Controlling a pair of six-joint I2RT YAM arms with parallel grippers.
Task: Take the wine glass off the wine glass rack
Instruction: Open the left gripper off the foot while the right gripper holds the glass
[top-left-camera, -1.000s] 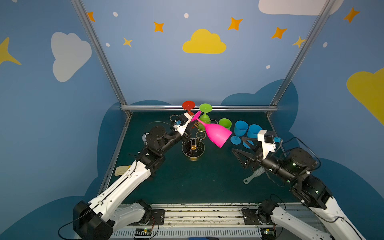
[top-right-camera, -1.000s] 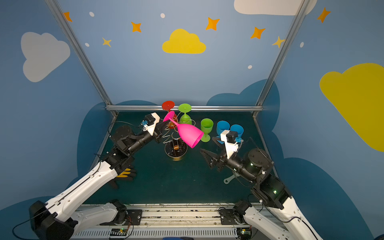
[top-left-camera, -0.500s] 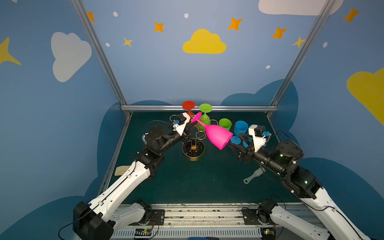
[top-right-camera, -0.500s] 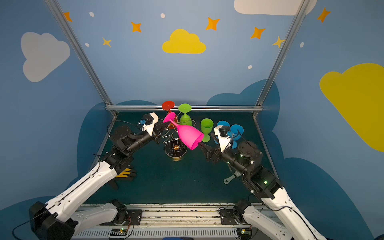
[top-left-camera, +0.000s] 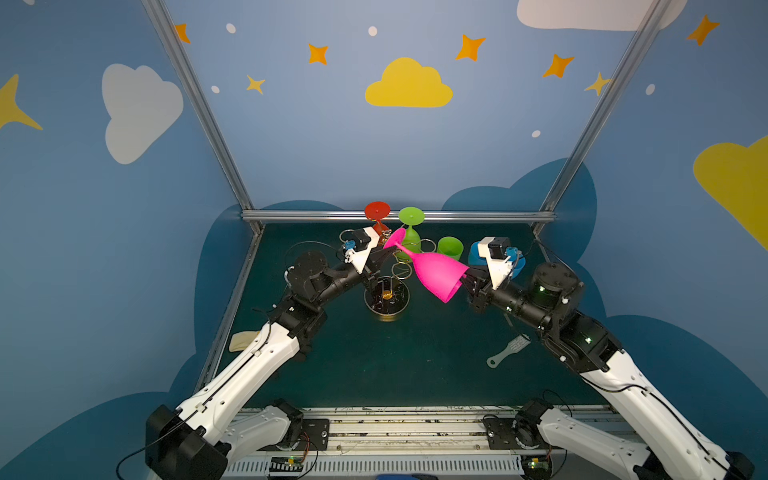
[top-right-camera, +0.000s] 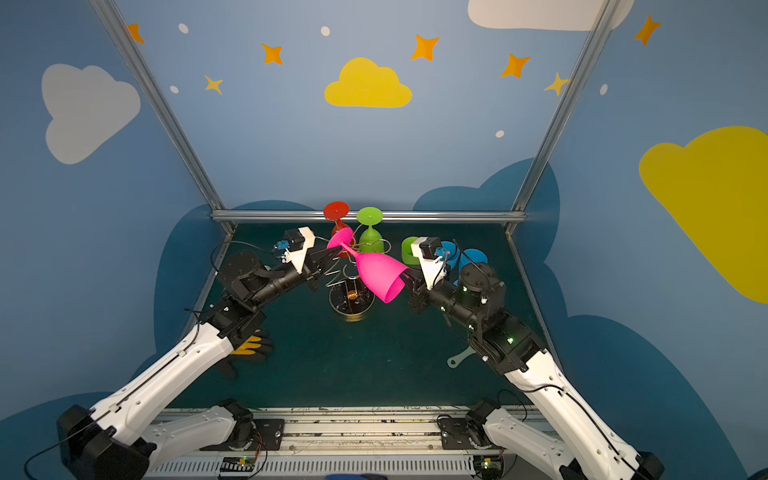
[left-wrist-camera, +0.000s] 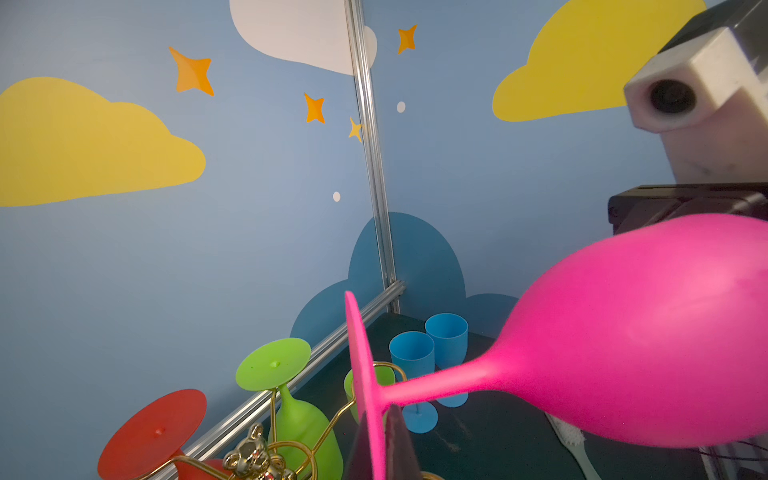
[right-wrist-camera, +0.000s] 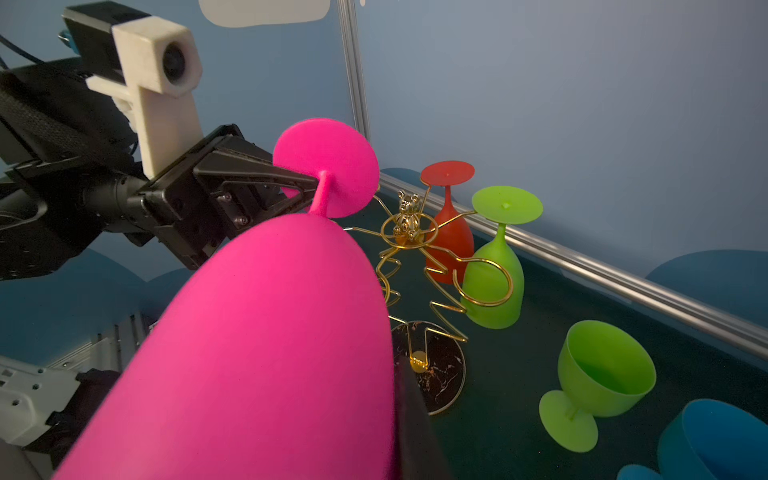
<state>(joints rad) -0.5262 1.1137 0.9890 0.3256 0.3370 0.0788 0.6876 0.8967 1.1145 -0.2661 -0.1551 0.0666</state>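
Holding the pink glass (top-left-camera: 436, 274) in the air from both ends, tilted, foot high near the top of the rack (top-left-camera: 395, 305), bowl lower and out toward the right. Pinched on the flat foot by the left gripper (right-wrist-camera: 311, 189), jaws all but shut on it; nipped at the bowl's rim by the right gripper (top-left-camera: 465, 277), jaws closed down onto the thin wall. Looks lifted free of the gold wire arms, with the foot near them and near the red glass (right-wrist-camera: 449, 241) hung upside down beside the hanging green glass (right-wrist-camera: 492, 309). Most likely trouble: pulling two ways at once through mismatched arm speed or direction, bending the stem or dragging it out of one grip. Next: letting go at the foot with only the rim hold left, a shallow bite on a smooth curved wall far from the weight, so apt to pivot, slip and drop onto the table (top-left-camera: 374, 365). Also: swinging the foot back into a wire loop, rocking the rack and shaking loose the two glasses hung there. Lastly, lowering to the right without care, knocking over the upright green glass (right-wrist-camera: 602, 374) or the blue glasses (left-wrist-camera: 428, 353) standing on that side.
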